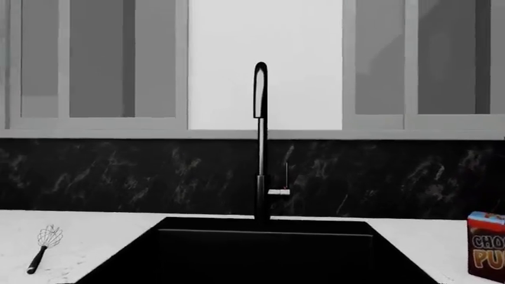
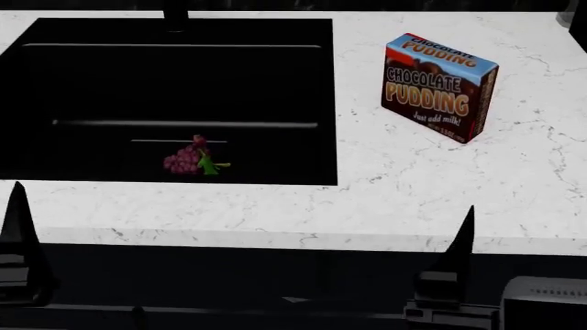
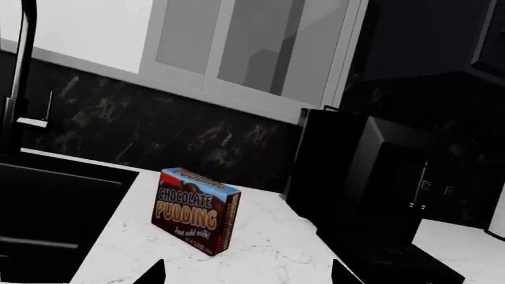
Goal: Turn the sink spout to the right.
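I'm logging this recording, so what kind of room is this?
Most likely a kitchen: a black sink set in white marbled counter, a tall faucet spout in front of a wide framed window, and a chocolate pudding box.

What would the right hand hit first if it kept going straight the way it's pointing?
Probably the chocolate pudding box, which stands on the white counter just ahead of the open right hand. Depth is hard to judge, so it could pass beside it.

We see black, pointed fingertips like thin cones on dark, blocky gripper bodies, and a light grey box-shaped part at our right.
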Robot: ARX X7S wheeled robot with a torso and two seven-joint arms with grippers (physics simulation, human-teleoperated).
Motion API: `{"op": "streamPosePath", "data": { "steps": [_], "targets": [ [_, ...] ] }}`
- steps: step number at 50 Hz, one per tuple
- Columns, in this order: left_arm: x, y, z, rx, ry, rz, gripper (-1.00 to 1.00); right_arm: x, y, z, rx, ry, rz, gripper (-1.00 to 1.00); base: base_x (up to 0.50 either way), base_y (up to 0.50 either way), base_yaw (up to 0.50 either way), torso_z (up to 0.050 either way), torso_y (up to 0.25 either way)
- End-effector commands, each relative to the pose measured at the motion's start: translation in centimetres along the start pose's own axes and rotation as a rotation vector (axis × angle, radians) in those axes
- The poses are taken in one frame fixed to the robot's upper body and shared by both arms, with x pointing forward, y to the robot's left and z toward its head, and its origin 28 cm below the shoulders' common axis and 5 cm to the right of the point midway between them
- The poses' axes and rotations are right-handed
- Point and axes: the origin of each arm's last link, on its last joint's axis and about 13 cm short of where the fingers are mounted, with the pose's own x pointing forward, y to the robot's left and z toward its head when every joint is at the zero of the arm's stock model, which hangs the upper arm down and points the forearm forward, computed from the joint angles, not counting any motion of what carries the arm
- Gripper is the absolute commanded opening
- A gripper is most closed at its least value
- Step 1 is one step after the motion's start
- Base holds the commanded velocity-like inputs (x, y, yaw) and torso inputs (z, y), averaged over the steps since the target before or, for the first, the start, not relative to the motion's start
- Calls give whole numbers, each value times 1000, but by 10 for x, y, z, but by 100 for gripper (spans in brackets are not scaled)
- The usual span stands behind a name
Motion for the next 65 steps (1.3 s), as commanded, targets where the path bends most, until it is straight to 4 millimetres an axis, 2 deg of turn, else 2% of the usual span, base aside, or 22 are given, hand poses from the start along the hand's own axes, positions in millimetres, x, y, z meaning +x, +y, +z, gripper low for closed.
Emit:
{"op": "streamPosePath", "data": {
  "steps": [1, 14, 23, 39, 65],
  "targets": [
    [6, 5, 16, 16, -48, 22, 100, 6, -10, 16, -26, -41, -35, 100, 0, 0, 0, 0, 0],
    [12, 6, 28, 5, -64, 62, 100, 7, -14, 21, -27, -47, -43, 100, 0, 0, 0, 0, 0],
    [13, 6, 29, 8, -60, 75, 100, 9, -14, 22, -26, -52, -48, 100, 0, 0, 0, 0, 0],
    [9, 9, 30, 12, -57, 82, 100, 28, -14, 24, -29, -63, -61, 100, 0, 0, 0, 0, 0],
    [12, 8, 34, 20, -56, 88, 100, 27, -14, 26, -32, -74, -64, 100, 0, 0, 0, 0, 0]
  ]
}}
